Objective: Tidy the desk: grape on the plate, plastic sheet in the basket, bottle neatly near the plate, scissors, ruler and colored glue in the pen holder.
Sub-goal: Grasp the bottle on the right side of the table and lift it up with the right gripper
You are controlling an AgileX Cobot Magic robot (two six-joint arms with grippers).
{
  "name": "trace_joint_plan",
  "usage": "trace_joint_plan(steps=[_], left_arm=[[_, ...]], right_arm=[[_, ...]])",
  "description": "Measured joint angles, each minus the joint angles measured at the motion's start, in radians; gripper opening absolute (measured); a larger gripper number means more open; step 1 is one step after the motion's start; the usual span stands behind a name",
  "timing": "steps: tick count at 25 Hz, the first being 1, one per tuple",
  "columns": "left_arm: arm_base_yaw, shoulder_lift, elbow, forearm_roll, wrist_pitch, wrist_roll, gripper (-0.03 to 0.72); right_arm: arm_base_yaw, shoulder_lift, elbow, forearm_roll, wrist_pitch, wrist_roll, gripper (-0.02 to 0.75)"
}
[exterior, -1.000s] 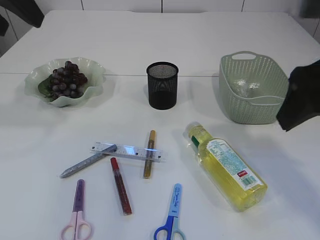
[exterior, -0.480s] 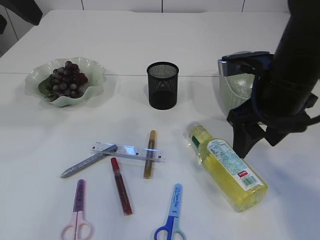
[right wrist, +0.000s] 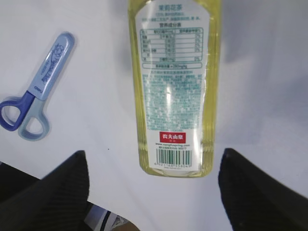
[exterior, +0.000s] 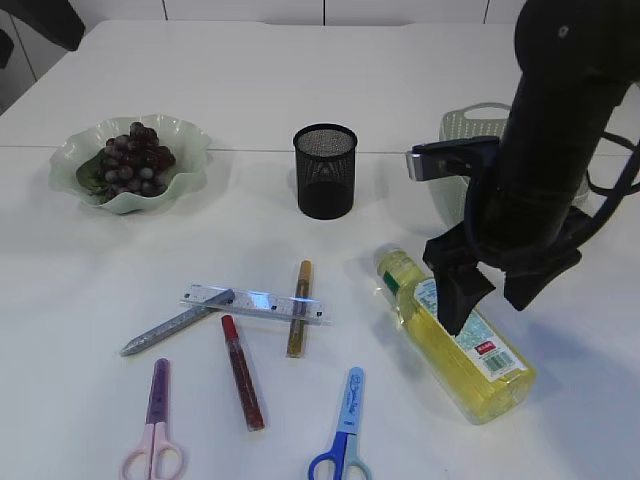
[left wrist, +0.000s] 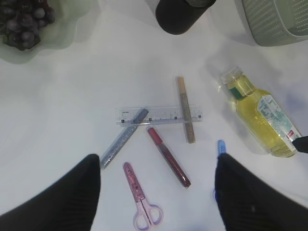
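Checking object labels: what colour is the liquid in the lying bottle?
Pale yellow; the bottle shows best in the right wrist view.

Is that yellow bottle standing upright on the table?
No, the bottle lies on its side on the white table, cap end pointing toward the black pen holder.
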Motion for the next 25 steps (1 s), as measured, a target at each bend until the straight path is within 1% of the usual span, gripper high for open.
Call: trace_joint_plan(steps=[9,14,25], left_arm=[[0.0,0.0,0.0,0.008,0.0,0.0,0.541],[0.0,0.0,0.0,0.028,0.0,0.0,0.541],[0.0,0.0,0.0,0.034,0.0,0.0,0.541]], right_arm=[[0.013,0.114,0.0,-0.003,-0.005,-0.002,0.655],[0.013,0.145,0.0,-0.024,-0.008,0.002,0.656],[0.013,0.224,-0.001,-0.037,-0.01,0.012,0.656]])
